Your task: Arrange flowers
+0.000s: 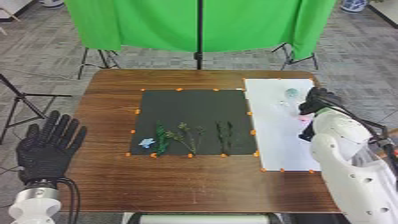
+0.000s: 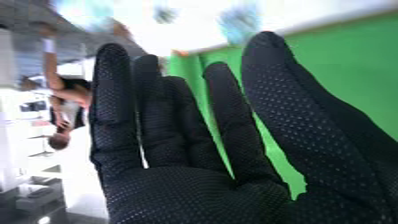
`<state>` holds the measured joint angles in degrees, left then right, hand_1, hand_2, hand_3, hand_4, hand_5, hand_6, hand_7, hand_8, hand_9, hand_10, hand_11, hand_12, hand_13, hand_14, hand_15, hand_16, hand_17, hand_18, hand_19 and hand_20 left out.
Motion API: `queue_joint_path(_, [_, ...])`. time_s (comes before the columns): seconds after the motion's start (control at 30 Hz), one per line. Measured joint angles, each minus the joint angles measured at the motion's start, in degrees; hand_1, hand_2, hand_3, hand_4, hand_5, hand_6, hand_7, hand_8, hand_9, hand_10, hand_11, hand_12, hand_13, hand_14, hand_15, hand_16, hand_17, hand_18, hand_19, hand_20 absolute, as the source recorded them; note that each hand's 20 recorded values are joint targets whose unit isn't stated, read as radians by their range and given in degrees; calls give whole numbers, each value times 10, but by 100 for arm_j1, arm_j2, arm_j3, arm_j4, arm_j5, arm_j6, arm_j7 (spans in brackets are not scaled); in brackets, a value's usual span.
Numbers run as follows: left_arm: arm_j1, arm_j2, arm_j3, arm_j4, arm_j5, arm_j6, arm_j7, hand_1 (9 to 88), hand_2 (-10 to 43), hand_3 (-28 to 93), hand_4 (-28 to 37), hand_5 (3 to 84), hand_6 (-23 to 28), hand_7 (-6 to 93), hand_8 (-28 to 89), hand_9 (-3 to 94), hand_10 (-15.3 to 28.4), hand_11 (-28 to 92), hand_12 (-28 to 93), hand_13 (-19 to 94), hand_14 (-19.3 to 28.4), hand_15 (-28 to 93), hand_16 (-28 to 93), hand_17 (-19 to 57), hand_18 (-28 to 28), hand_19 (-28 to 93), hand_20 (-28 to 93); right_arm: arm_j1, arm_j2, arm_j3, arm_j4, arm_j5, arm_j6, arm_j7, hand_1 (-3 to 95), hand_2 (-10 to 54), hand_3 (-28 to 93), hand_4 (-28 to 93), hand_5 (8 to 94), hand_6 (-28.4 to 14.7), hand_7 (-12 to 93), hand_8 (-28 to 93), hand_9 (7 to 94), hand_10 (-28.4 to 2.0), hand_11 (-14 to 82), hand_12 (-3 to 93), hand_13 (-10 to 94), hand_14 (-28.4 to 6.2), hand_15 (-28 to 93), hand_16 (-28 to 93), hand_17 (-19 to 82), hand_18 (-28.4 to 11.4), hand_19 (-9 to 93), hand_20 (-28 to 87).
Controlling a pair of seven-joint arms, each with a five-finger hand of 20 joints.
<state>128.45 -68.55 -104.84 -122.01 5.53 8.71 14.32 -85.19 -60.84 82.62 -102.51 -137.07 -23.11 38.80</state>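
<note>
Left hand (image 1: pixel 44 154) and right hand (image 1: pixel 320 99) are open, one mat (image 1: pixel 191 107) bearing one blue flower (image 1: pixel 147 143), three stems (image 1: pixel 229 136)

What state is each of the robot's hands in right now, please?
Left hand: open, fingers straight, holding nothing.
Right hand: open, fingers extended, nothing in its grasp, at the white sheet.

Flower (image 1: pixel 147 143) left of stems (image 1: pixel 162 138) on mat (image 1: pixel 188 109), sheet (image 1: pixel 282 137) right of mat
</note>
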Motion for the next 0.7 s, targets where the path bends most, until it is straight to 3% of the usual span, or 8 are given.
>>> queue_joint_path(0.07, [-8,0,28,-6,-19,75,0,303,180,714,-267,465,71,141,-89,404,142,197,139,319,146,456,-24,-34,146,341,199,28,-5,-24,236,1,-183,-61,539,-95,828,-283,484,-55,161,-108,418,-162,116,128,411,-169,329,140,265,-232,714,215])
queue_joint_path(0.17, [-35,-2,71,-6,-32,118,0,303,180,714,-267,465,72,142,-90,406,143,201,139,319,147,457,-25,-34,147,341,199,68,-25,-87,533,-41,-183,-230,555,-95,804,-283,528,-35,181,-113,511,-146,152,153,483,-146,472,194,280,-235,801,282])
queue_joint_path(0.23, [-48,-8,80,-6,-33,123,0,303,180,715,-267,465,72,142,-91,406,143,201,139,319,147,458,-26,-34,147,342,199,67,-30,-133,564,-165,-65,-336,613,-95,697,-283,604,-13,202,-119,618,-131,204,186,536,-121,530,355,296,-230,823,344])
queue_joint_path(0.3, [-52,-13,80,-6,-34,126,0,302,180,715,-266,465,72,142,-91,406,142,202,138,319,147,459,-26,-34,146,341,199,58,-34,-200,575,-379,105,-421,699,-95,561,-283,698,0,267,12,771,-114,125,383,590,-109,571,464,314,-224,824,379])
queue_joint_path(0.37, [-52,-16,80,-6,-42,130,1,303,180,715,-267,465,72,142,-91,406,142,202,138,319,147,459,-27,-33,146,341,199,49,-48,-263,604,-555,299,-452,717,-95,547,-283,753,0,329,76,839,-109,133,458,622,-111,598,500,331,-221,831,391])
queue_joint_path(0.6, [-38,-21,84,-8,-55,133,6,303,180,715,-268,464,72,142,-91,406,142,202,137,319,147,460,-27,-34,147,342,199,-21,-20,-511,703,-833,1591,-548,703,-95,600,-283,791,-4,366,117,871,-110,132,487,639,-106,591,525,340,-223,834,401])
queue_joint_path(0.7, [-11,-28,79,-21,-55,132,7,302,180,715,-268,464,71,143,-91,405,143,201,137,319,147,460,-27,-34,146,342,199,-45,32,-607,535,-887,1759,-607,697,-95,613,-283,790,-4,368,126,872,-111,133,492,640,-106,590,526,340,-225,835,402])
